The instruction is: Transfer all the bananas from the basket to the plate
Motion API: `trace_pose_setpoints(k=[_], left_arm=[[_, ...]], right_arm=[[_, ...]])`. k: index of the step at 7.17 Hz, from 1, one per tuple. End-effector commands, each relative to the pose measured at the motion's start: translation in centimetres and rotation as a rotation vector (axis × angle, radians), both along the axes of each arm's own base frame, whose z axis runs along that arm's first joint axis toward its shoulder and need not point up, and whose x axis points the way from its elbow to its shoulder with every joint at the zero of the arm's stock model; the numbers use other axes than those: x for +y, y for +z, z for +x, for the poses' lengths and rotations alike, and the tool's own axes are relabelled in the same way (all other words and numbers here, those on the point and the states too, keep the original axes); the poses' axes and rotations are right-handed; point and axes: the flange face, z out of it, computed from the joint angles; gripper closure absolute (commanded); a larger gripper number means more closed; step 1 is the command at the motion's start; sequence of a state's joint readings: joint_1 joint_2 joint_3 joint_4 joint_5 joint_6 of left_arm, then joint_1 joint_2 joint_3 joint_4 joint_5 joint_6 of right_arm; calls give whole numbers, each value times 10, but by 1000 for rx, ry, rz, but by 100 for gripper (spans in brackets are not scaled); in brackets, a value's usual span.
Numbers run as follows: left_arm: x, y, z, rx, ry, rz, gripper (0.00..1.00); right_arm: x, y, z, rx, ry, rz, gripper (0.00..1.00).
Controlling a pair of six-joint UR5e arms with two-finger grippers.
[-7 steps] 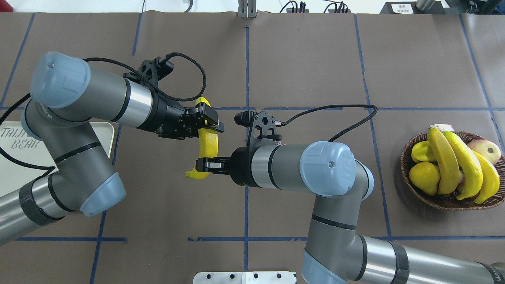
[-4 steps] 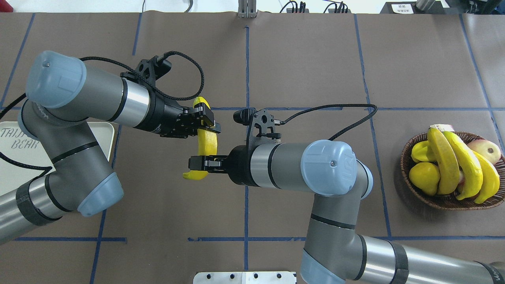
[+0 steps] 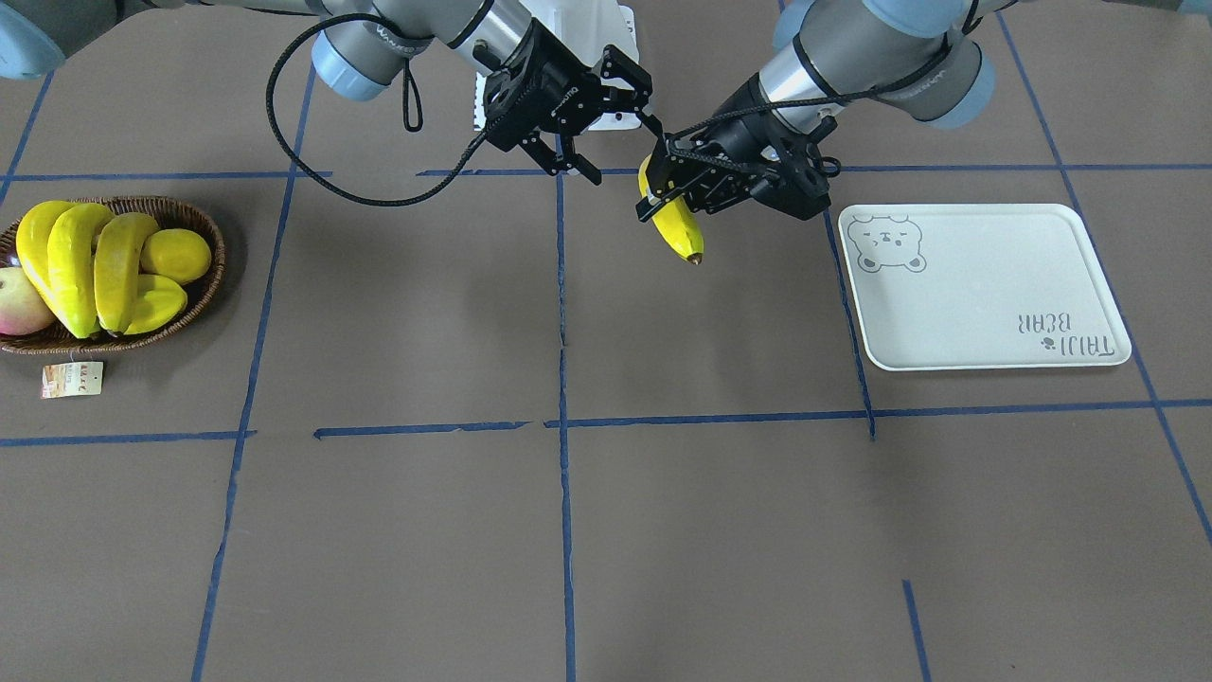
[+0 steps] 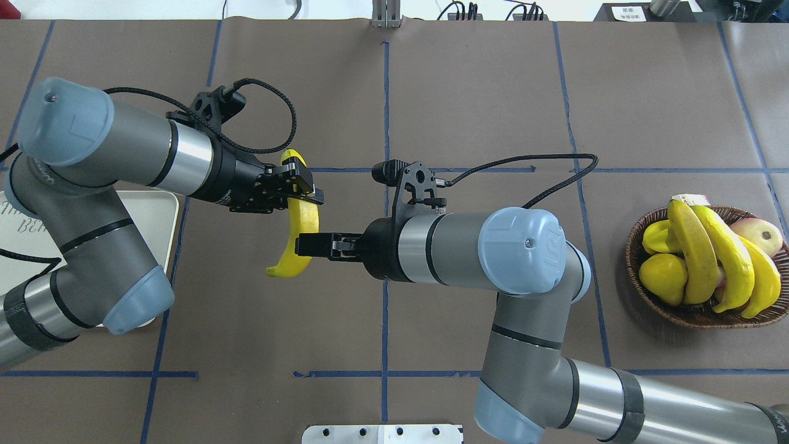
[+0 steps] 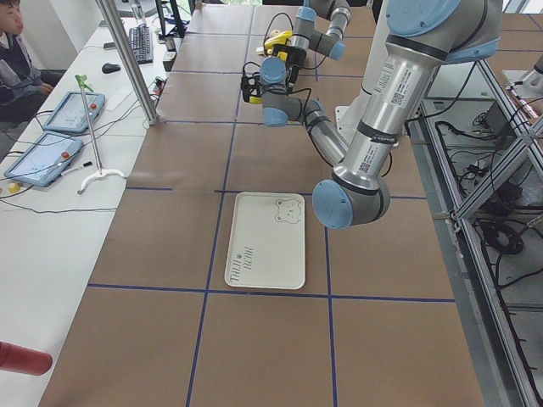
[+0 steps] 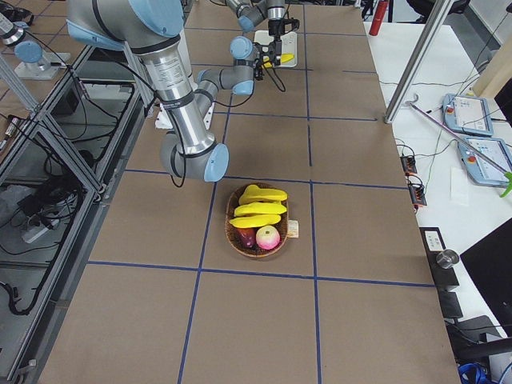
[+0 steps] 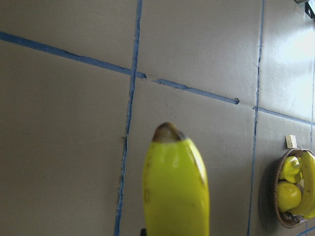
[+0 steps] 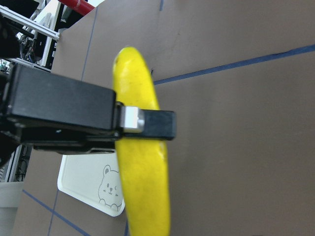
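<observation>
My left gripper is shut on a yellow banana and holds it above the table, stem tip down. The banana also shows in the left wrist view and the right wrist view. My right gripper is open and empty, just right of the banana's lower part. Three more bananas lie in the wicker basket at the far right. The bear plate lies bare at the left.
The basket also holds a ridged starfruit, a round yellow fruit and a peach. Its paper tag lies on the table. A metal mount sits at the near edge. An operator sits beside the table.
My right gripper has let go of the banana's lower part and opened. My left arm has carried the banana to the left, toward the plate.
</observation>
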State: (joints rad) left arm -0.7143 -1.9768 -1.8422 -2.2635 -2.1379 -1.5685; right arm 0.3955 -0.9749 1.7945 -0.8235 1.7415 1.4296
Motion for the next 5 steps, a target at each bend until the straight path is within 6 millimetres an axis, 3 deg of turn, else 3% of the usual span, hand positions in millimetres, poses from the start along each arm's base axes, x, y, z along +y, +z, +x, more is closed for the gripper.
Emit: trace_pose_setpoints(k=[1, 3, 5], left_arm=[[-23, 72, -51, -94, -86, -80, 100], [-27, 146, -107, -179, -147, -185, 100], [-21, 223, -169, -270, -200, -270, 100]], right_arm=[[-20, 15, 34, 120, -19, -60, 1], [-34, 22, 71, 311, -11, -167, 1], [-47, 58, 110, 495, -41, -161, 1]])
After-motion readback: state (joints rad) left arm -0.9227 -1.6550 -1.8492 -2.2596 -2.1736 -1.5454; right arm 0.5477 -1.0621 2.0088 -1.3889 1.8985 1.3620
